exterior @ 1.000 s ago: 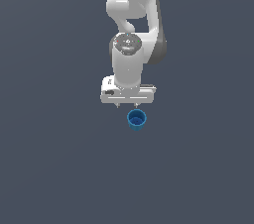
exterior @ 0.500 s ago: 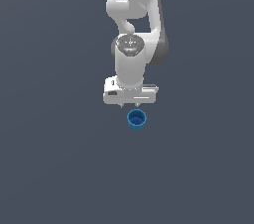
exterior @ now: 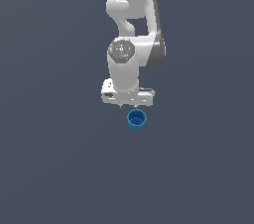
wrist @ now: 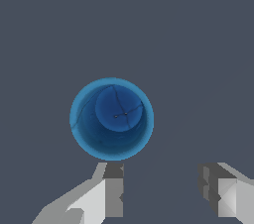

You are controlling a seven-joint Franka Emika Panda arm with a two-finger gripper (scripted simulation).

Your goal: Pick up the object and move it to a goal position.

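A small bright blue round cup point(exterior: 136, 119) stands upright on the grey floor, its darker hollow inside facing up. In the wrist view the cup point(wrist: 111, 119) sits apart from the fingers, just beyond one fingertip point(wrist: 113, 188). My white gripper point(exterior: 129, 105) hangs just behind and above the cup in the exterior view, pointing down. In the wrist view the gripper point(wrist: 161, 188) is open and empty, its two fingers spread wide. The cup is not between them.
The plain dark grey floor point(exterior: 49, 168) lies all around the cup. The white arm point(exterior: 131, 29) rises behind the gripper toward the top of the exterior view. No goal marker shows.
The gripper has turned a little but stayed at about the same spot. The cup has not moved.
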